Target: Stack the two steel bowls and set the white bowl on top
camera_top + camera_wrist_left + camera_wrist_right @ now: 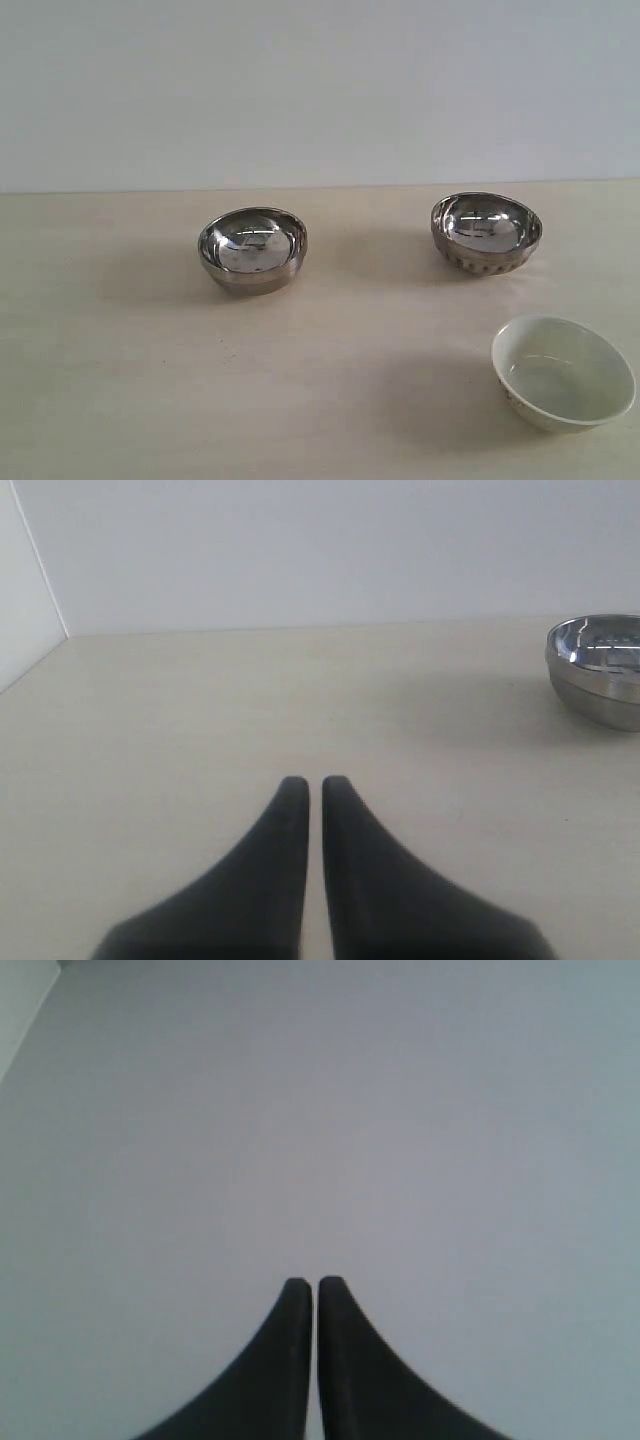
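A smooth-sided steel bowl (pixel 252 249) stands upright left of the table's middle. A steel bowl with a ribbed lower band (pixel 486 234) stands at the back right. The white bowl (pixel 563 372) sits near the front right, empty and upright. All three stand apart. Neither arm appears in the exterior view. My left gripper (pixel 315 782) is shut with nothing in it, well above bare table, and the smooth steel bowl (pixel 598 670) shows at that view's edge, well away. My right gripper (pixel 315 1283) is shut and empty, facing only a plain pale wall.
The pale wood-look table (pixel 120 360) ends at a light wall (pixel 320 90) behind the bowls. A side wall (pixel 25 600) meets the table at the corner in the left wrist view.
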You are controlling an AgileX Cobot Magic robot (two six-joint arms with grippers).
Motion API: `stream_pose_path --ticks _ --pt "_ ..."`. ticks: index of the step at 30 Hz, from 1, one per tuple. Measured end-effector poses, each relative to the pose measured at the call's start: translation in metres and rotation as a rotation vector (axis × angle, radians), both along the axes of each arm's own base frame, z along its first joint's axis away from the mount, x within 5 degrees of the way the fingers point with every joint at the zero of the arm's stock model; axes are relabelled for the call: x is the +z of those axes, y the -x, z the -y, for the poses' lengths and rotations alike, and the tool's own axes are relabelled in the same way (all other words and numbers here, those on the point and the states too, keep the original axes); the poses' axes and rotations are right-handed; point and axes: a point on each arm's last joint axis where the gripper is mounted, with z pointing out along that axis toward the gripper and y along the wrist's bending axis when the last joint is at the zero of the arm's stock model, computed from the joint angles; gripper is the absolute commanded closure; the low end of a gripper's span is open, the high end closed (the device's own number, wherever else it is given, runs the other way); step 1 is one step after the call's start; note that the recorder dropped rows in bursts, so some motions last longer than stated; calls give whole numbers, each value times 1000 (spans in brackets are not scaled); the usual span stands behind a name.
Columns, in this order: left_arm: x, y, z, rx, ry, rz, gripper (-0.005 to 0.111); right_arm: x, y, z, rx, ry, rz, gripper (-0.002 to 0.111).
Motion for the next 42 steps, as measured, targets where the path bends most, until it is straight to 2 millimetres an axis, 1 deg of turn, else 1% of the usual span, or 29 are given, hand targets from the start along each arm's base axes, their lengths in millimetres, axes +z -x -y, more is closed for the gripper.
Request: stream_pose_path --ticks 2,5,7,8,11,13,14,15,17,20,23,24,25,27,31,34,36,40,42 --pt "0 0 0 0 0 0 103 14 3 0 77 -37 -12 108" --pt "0 0 0 0 0 0 103 37 5 -1 135 -48 -103 108" --pt "0 0 0 0 0 0 103 54 9 -1 136 -46 -172 108" --pt "0 0 0 0 0 0 103 60 8 -1 134 -48 -209 108" --pt "0 0 0 0 0 0 103 87 8 -1 101 -26 -283 108" --pt "0 0 0 0 0 0 103 103 0 -1 63 7 -354 108" --pt "0 0 0 0 0 0 103 111 -5 -2 49 18 -389 106" --pt "0 0 0 0 0 0 103 116 -10 -2 43 22 -419 102" --pt "0 0 0 0 0 0 103 129 -25 -3 30 29 -487 90" --pt "0 0 0 0 0 0 103 142 -47 -5 24 30 -572 63" --pt "0 0 0 0 0 0 103 152 -73 -7 39 11 -659 30" --pt "0 0 0 0 0 0 103 153 -80 -7 39 9 -680 20" --pt "0 0 0 0 0 0 103 154 -92 -8 41 7 -715 12" --pt "0 0 0 0 0 0 103 153 -108 -10 40 5 -771 3" --pt "0 0 0 0 0 0 103 143 -147 -13 24 14 -920 3" --pt "0 0 0 0 0 0 103 128 -174 -15 15 24 -1022 3" --pt "0 0 0 0 0 0 103 119 -187 -19 27 36 -1069 3" --pt "0 0 0 0 0 0 103 98 -215 -41 98 92 -1151 3" --pt "0 0 0 0 0 0 103 89 -230 -59 147 132 -1186 3"
